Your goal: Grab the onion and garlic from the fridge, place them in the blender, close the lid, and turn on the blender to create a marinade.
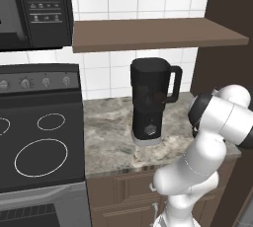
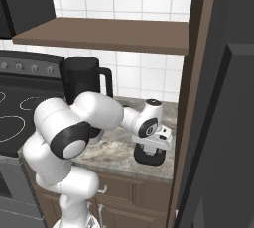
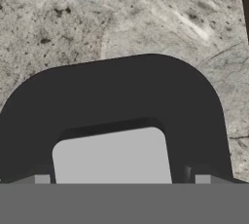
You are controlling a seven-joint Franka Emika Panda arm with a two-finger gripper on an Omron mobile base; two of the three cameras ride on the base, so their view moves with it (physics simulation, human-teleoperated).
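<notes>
Hand view: our gripper (image 3: 121,179) right over the lid (image 3: 116,101), fingertips spread to either side of its grey centre, lid flat on the stone counter (image 2: 114,150), blender (image 1: 149,100) well apart, near the stove (image 1: 34,137).

One blender (image 1: 149,100), one lid (image 3: 116,106), one shelf (image 1: 158,33), one stove (image 1: 34,137), one microwave (image 1: 34,9).
</notes>
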